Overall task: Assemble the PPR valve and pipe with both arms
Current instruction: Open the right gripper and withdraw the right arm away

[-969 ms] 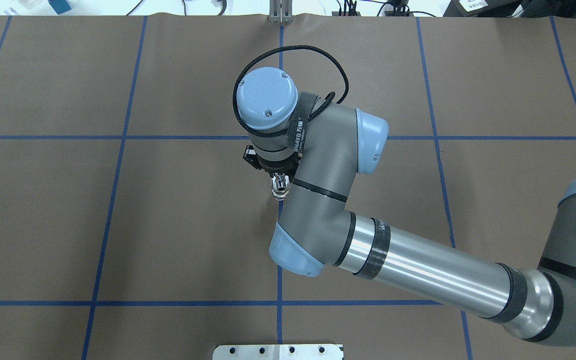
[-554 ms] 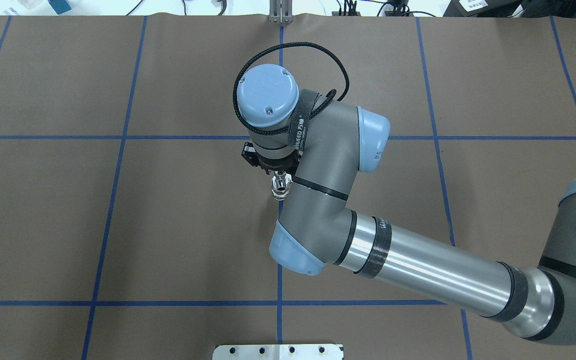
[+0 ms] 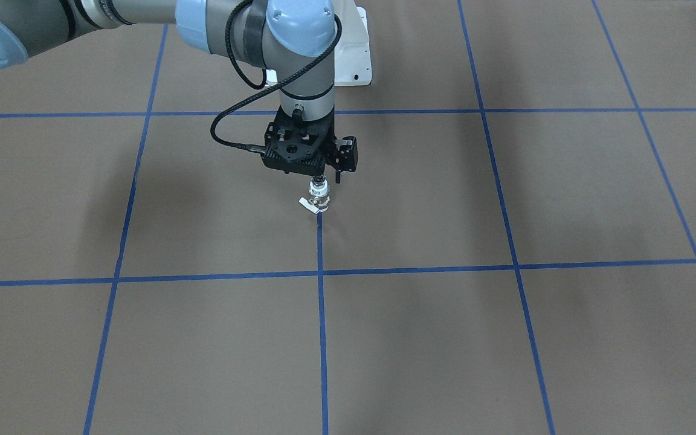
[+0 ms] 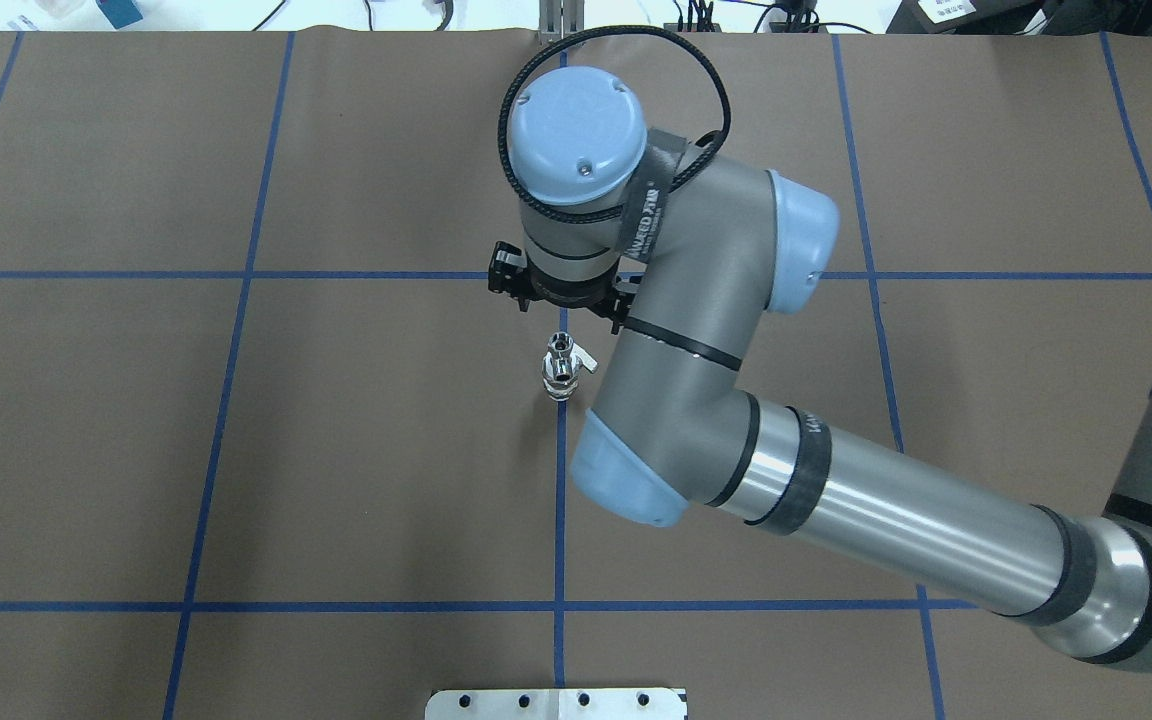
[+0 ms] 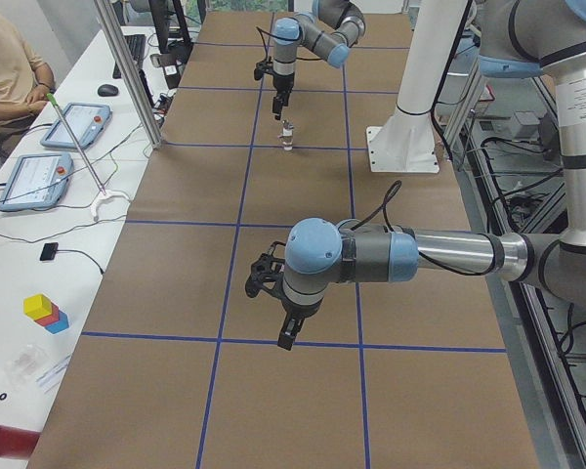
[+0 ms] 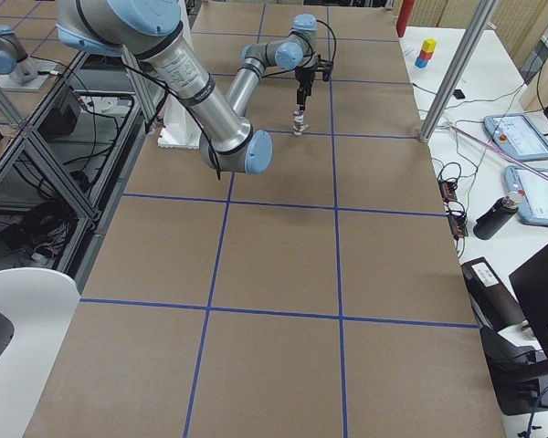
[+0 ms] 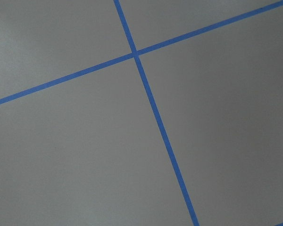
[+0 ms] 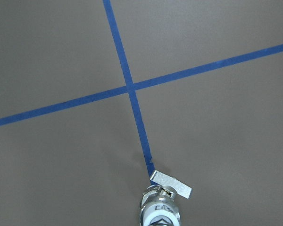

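The PPR valve (image 3: 319,197) stands upright on the table on a blue tape line, its flat lever (image 4: 585,362) sticking sideways. The shiny pipe (image 4: 560,346) sits on its top end, joined to it. The pair also shows in the exterior right view (image 6: 299,123) and at the bottom of the right wrist view (image 8: 161,207). My right gripper (image 3: 320,175) hangs just above the pipe, apart from it, holding nothing and open. My left gripper (image 5: 287,330) shows only in the exterior left view, over bare table far from the parts; I cannot tell whether it is open or closed.
The table (image 4: 336,450) is brown paper with a blue tape grid. The white bolted pedestal (image 3: 354,54) stands behind the right arm. Tablets, cables and coloured blocks (image 5: 44,311) lie on the white bench beside the table.
My right gripper has let go of the pipe's top and risen, moving toward the table's far side. The joined valve and pipe stay standing where they were.
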{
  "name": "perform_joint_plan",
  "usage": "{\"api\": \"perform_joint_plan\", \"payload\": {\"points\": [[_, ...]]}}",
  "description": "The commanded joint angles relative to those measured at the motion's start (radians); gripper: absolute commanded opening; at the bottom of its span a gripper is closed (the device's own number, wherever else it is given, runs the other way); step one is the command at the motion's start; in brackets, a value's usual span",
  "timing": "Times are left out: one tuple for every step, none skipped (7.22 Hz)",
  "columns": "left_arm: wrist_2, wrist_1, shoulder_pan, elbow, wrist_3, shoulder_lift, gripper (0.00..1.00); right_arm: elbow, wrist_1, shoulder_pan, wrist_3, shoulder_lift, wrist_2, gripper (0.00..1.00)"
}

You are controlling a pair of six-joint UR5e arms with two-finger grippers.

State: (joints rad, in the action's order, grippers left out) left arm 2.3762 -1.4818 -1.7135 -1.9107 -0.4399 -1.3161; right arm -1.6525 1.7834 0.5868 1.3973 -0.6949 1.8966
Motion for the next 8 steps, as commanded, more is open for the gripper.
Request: {"api": "perform_joint_plan", "payload": {"points": [[0.0, 0.0, -0.002, 0.009, 0.001, 0.006, 1.0, -0.187, 0.066, 0.124, -0.19, -0.174, 0.073, 1.0], [0.0, 0.0, 0.0, 0.009, 0.003, 0.02, 1.0, -0.217, 0.073, 0.215, -0.34, -0.248, 0.117, 1.0], [-0.002, 0.003, 0.0, 0.009, 0.012, 0.021, 1.0, -0.222, 0.071, 0.296, -0.482, -0.299, 0.16, 1.0], [-0.002, 0.0, 0.0, 0.005, 0.003, 0.023, 1.0, -0.22, 0.067, 0.379, -0.641, -0.36, 0.211, 1.0], [-0.002, 0.001, 0.003, -0.002, 0.012, 0.021, 1.0, -0.22, 0.065, 0.446, -0.788, -0.424, 0.223, 1.0], [-0.003, 0.005, 0.006, 0.001, 0.095, 0.018, 1.0, -0.22, 0.065, 0.503, -0.913, -0.489, 0.223, 1.0], [-0.003, 0.0, 0.006, -0.007, 0.221, 0.021, 1.0, -0.217, 0.065, 0.552, -1.031, -0.552, 0.236, 1.0], [-0.009, 0.0, 0.008, -0.005, 0.228, 0.02, 1.0, -0.214, 0.065, 0.612, -1.158, -0.616, 0.266, 1.0]]}}
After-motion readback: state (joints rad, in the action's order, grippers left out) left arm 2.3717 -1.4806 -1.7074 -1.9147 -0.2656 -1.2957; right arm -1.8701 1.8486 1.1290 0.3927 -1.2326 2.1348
